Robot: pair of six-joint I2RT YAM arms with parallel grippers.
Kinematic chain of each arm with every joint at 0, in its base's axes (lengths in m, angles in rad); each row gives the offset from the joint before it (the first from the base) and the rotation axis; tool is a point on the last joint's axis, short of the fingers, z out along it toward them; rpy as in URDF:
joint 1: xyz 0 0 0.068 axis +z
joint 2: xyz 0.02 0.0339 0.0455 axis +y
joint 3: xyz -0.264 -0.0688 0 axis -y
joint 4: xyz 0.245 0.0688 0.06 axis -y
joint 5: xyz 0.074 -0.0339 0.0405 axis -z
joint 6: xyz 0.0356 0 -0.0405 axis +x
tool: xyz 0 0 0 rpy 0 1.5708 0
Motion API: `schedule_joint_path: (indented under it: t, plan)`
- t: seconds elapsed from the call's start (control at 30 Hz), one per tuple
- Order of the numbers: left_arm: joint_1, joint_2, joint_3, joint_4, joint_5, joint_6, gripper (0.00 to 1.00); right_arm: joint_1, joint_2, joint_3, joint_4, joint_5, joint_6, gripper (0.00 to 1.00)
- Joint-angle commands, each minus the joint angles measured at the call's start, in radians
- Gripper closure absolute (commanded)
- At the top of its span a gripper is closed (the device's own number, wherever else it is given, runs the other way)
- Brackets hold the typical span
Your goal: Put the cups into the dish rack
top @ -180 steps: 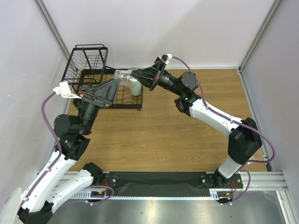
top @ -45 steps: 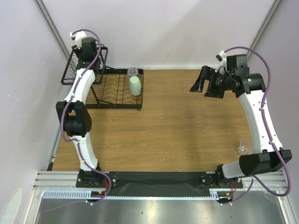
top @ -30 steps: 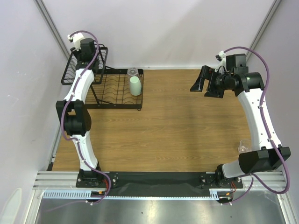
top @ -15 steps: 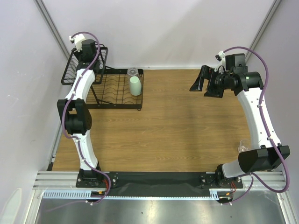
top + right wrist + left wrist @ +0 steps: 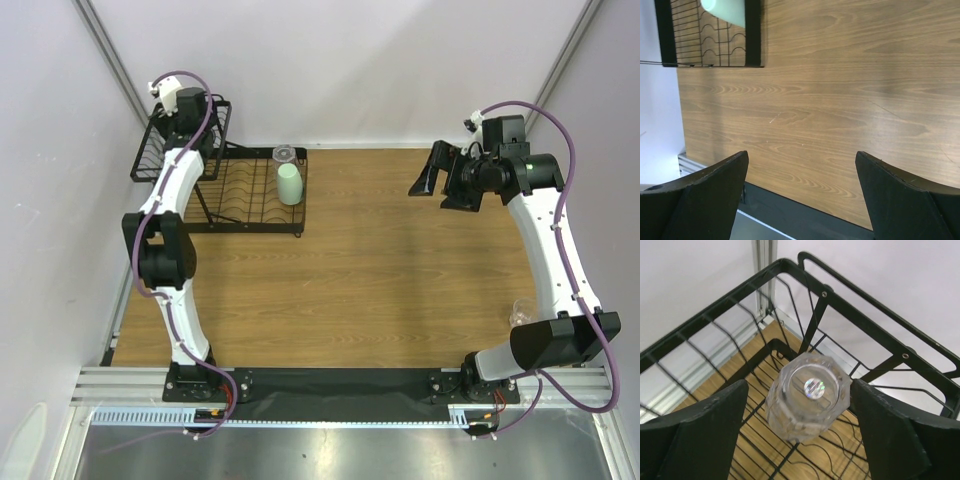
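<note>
My left gripper (image 5: 799, 387) hangs open over the raised wire basket (image 5: 790, 270) of the black dish rack (image 5: 240, 195). A clear glass cup (image 5: 807, 395) sits tilted between its fingers, bottom toward the camera. There is a gap to the left finger (image 5: 700, 430), and the right finger (image 5: 890, 435) is close beside it. A mint-green cup (image 5: 289, 184) and another clear cup (image 5: 284, 154) stand on the low slotted tray. A third clear cup (image 5: 520, 314) stands on the table at the right. My right gripper (image 5: 432, 185) is open and empty, high above the wood; its wrist view catches the mint cup (image 5: 727, 10).
The basket's wire walls (image 5: 715, 325) close in around my left fingers. White walls (image 5: 350, 70) bound the table at the back and sides. The black strip (image 5: 340, 385) with the arm bases runs along the near edge.
My left jaws have spread wide and let go of the clear glass cup inside the basket. The right arm has moved down and away to the right.
</note>
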Motion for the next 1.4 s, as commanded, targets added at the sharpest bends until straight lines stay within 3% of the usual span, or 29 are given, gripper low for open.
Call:
schedule_joint_path:
  t: [0.0, 0.17, 0.3, 0.43, 0.57, 0.7, 0.73, 0.97, 1.37]
  plan:
    - [0.007, -0.107, -0.02, -0.012, 0.005, -0.072, 0.09, -0.006, -0.016, 0.002, -0.02, 0.053, 0.012, 0.04]
    - [-0.006, -0.213, -0.059, 0.053, 0.057, -0.098, 0.01, -0.005, -0.02, -0.008, -0.049, 0.122, 0.018, 0.04]
    - [-0.07, -0.25, -0.016, 0.027, 0.084, -0.074, 0.0, -0.005, 0.003, -0.002, -0.112, 0.214, 0.041, 0.04]
    - [-0.176, -0.313, -0.092, 0.079, 0.12, -0.059, 0.03, -0.006, 0.017, -0.034, -0.137, 0.336, 0.077, 0.08]
    - [-0.226, -0.348, -0.221, 0.2, 0.354, -0.084, 0.11, -0.026, 0.027, -0.12, -0.167, 0.437, 0.119, 0.1]
    - [-0.265, -0.374, -0.313, 0.263, 0.497, -0.128, 0.15, -0.118, -0.002, -0.213, -0.178, 0.492, 0.165, 0.13]
    - [-0.282, -0.405, -0.339, 0.272, 0.508, -0.125, 0.15, -0.194, -0.031, -0.235, -0.171, 0.492, 0.17, 0.13]
    - [-0.311, -0.524, -0.513, 0.277, 0.532, -0.09, 0.15, -0.382, -0.143, -0.402, -0.137, 0.539, 0.157, 0.22]
    - [-0.394, -0.571, -0.534, 0.283, 0.541, -0.037, 0.12, -0.399, -0.106, -0.534, -0.062, 0.746, 0.148, 0.38]
